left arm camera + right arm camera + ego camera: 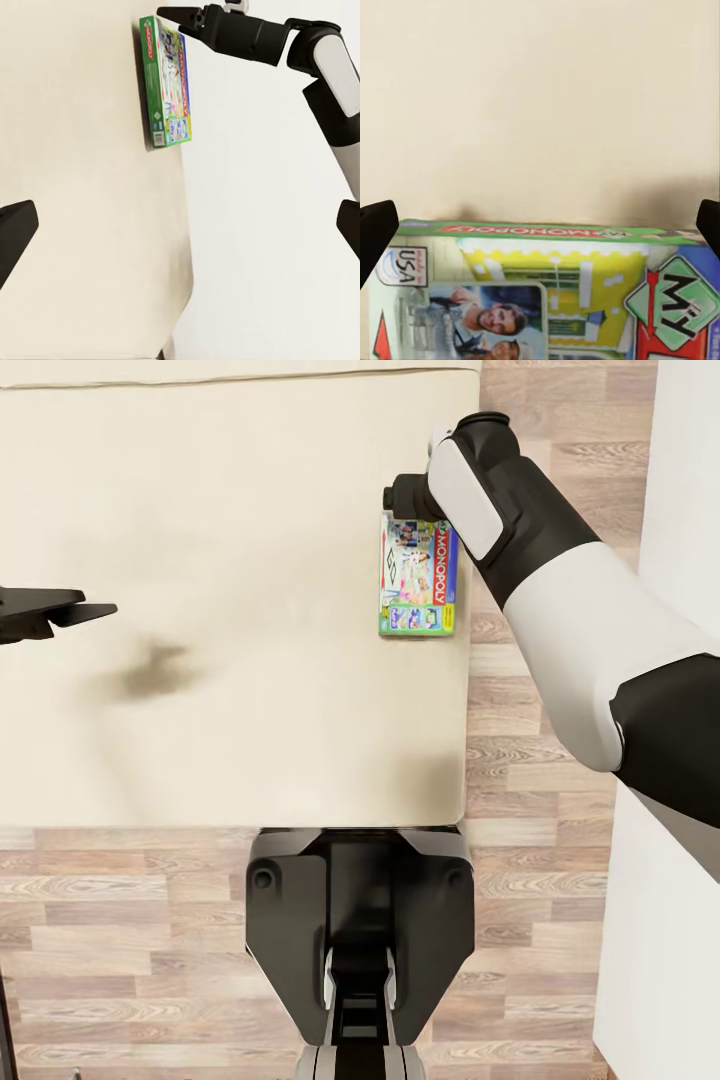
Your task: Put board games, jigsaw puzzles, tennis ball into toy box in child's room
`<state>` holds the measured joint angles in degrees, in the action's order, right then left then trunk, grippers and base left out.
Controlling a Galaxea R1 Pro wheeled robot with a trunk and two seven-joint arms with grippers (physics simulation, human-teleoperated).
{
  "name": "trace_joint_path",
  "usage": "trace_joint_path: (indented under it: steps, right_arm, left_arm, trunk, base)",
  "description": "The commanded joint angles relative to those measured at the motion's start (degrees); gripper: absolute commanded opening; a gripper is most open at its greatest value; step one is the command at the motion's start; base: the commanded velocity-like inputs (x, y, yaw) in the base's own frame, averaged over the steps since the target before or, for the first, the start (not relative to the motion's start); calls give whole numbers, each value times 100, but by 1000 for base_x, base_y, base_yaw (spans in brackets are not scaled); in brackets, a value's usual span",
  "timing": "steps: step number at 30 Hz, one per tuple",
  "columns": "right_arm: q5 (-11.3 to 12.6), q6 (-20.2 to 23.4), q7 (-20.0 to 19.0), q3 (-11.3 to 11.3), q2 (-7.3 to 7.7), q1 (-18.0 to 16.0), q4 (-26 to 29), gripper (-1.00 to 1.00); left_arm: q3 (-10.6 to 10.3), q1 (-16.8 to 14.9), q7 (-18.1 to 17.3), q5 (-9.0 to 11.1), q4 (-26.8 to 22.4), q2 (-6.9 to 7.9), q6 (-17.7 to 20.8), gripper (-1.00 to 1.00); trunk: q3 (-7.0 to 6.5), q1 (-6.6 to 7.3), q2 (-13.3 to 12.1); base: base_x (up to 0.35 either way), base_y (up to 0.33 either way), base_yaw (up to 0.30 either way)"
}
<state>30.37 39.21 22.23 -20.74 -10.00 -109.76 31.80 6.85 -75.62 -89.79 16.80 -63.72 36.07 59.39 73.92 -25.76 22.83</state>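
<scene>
Right tool (398,492) hovered at the far short end of the Monopoly board game (418,577), at about one o'clock in the head view, its fingers (177,14) spread apart with nothing between them. The left tool (72,610) hung over the mattress at nine o'clock; it was open. The game lay flat on the bed (200,690), face up, hard by the mattress's right edge, with plank floor (520,760) just beyond at three o'clock.

By its look the box was thin, stiff and light, with a glossy printed lid that could slide between the pads. It lay flat on a soft mattress, which left little room to get a finger under it; the best hold seemed to be across a narrow edge, perhaps the long side nearest the bed's edge. A careless nudge might have pushed it off onto the floor. Nothing else stood close by except a white wall (680,480) near the right arm.
</scene>
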Motion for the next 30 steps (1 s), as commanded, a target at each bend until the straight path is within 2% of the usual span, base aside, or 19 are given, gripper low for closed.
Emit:
trace_joint_path:
  steps: [1,20,30]
  right_arm:
    - [57,8,53,-18,0,-3,2,100]
    - [57,8,53,-18,0,24,2,100]
    - [57,8,53,-15,0,24,2,100]
  left_arm:
    - [-5,-2,-21,-1,0,2,61,100]
    - [-44,-1,-21,-9,0,4,61,100]
    - [-114,-3,-21,-10,0,4,61,100]
  trunk:
    - [5,-2,10]
    - [4,-2,10]
    - [4,-2,10]
  base:
    - [-179,0,0]
    - [-70,0,0]
    - [-242,0,0]
